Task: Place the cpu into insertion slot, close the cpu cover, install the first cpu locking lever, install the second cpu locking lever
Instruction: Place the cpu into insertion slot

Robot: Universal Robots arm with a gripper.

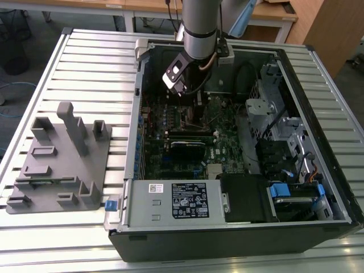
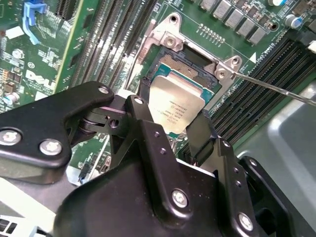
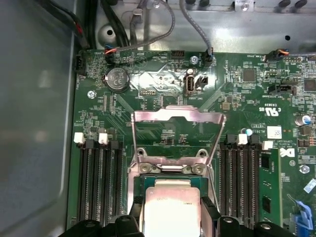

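Inside the open computer case (image 1: pixel 216 244), which lies on a slatted metal table (image 1: pixel 91 62), the arm reaches down from above and its gripper (image 1: pixel 181 85) hangs over the green motherboard (image 1: pixel 227 142), on the far side of a black ribbed card (image 1: pixel 187 149). A labelled power supply (image 1: pixel 176 199) fills the near side of the case. A grey moulded fixture (image 1: pixel 62 159) sits on the table at the exterior view's left, well apart from the case.

In the second wrist view, the two black fingers (image 2: pixel 148 128) are closed in on opposite edges of the cpu (image 2: pixel 175 106), so the gripper has the chip clamped between them. The chip's dull silver top faces up. It sits directly over the near part of the insertion slot (image 2: pixel 185 61), whose dark, gold-flecked centre shows past the chip's far edge. I cannot tell whether the chip already rests in the socket or is held just above it.

In the first wrist view, the cpu cover (image 3: pixel 177 116) is swung open: its silver frame stands up on the far side of the socket, and the board shows through its window. A thin metal locking lever (image 2: pixel 266 85) angles away from one socket corner, unlatched. Rows of black memory slots (image 3: pixel 98 177) flank the socket on both sides. A round coin cell (image 3: pixel 117 78) sits farther off on the board.
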